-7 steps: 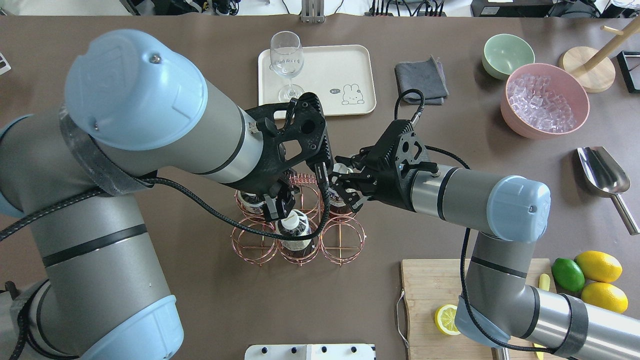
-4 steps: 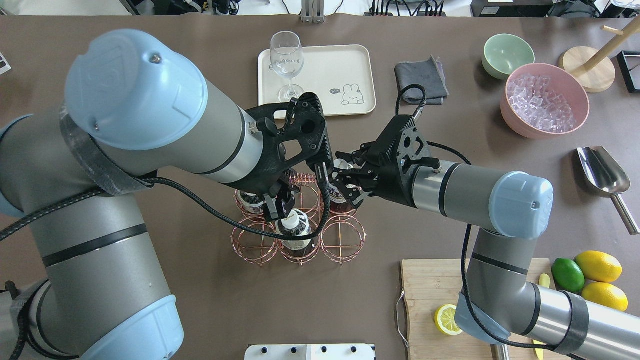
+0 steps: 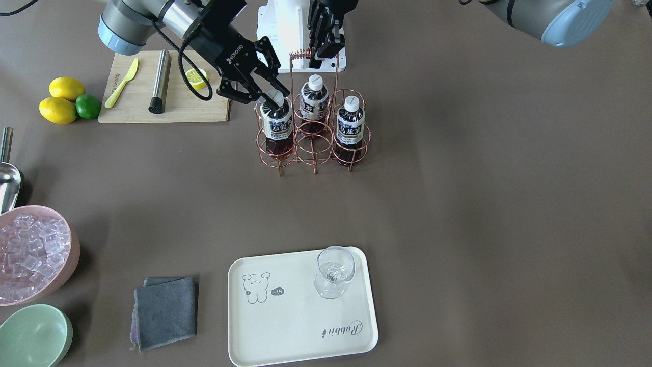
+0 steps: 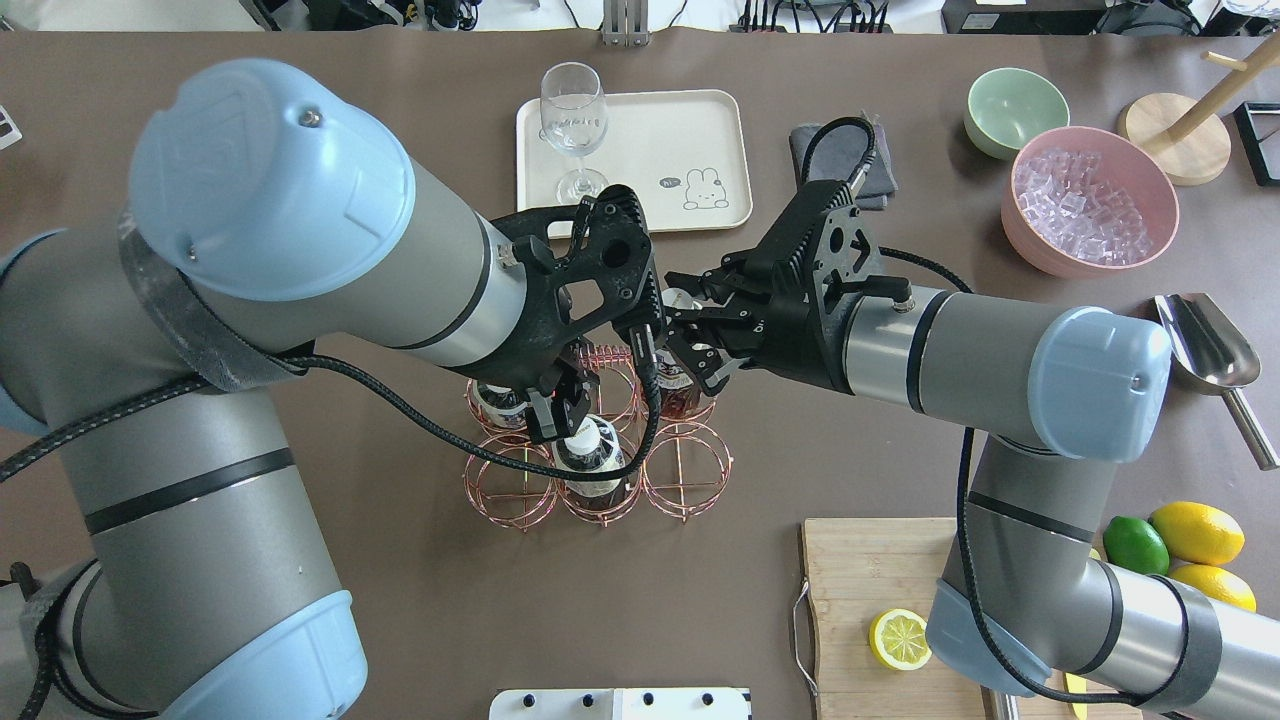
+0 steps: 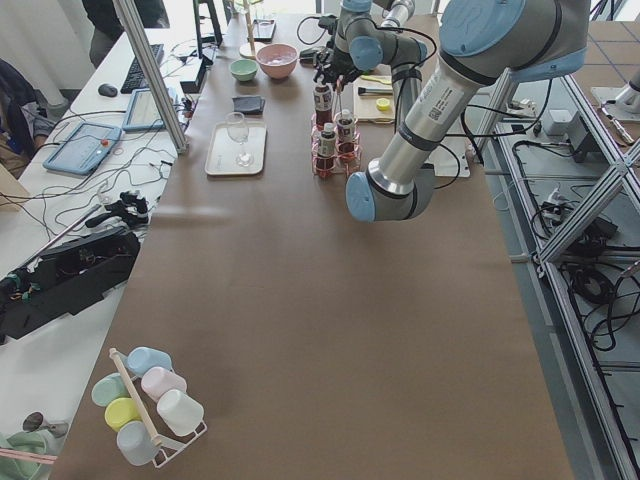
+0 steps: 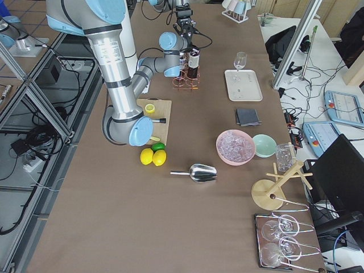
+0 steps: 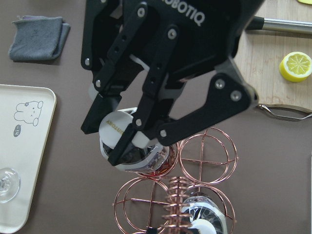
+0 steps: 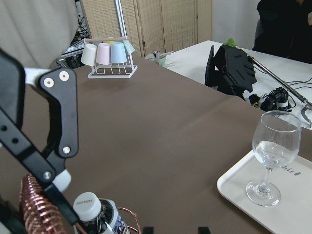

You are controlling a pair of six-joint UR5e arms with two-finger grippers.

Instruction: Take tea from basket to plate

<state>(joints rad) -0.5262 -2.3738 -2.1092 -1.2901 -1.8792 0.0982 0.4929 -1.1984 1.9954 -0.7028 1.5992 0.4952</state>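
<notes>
The copper wire basket [image 3: 313,153] stands mid-table and holds three tea bottles. My right gripper [image 3: 270,97] is shut on the white cap of the tea [image 3: 277,125] in an end cell, and that bottle sits a little higher than the other two [image 3: 311,99] [image 3: 350,127]. The left wrist view shows the right fingers [image 7: 139,139] clamped on the cap [image 7: 117,127]. My left gripper [image 3: 322,51] is shut on the basket's handle beside its coil [image 3: 301,52]. The cream plate [image 3: 290,326] lies across the table from me and carries a clear glass [image 3: 333,272].
A grey cloth [image 3: 165,311], a pink bowl of ice [image 3: 30,255] and a green bowl [image 3: 33,336] lie beside the plate. A cutting board [image 3: 168,109] with lemon half, knife and metal tool, plus lemons and a lime [image 3: 88,107], sits near my right arm. A metal scoop [image 4: 1205,345] lies right.
My right arm has risen, drawing the gripped tea bottle upward in its cell. My left gripper has stayed on the handle.
</notes>
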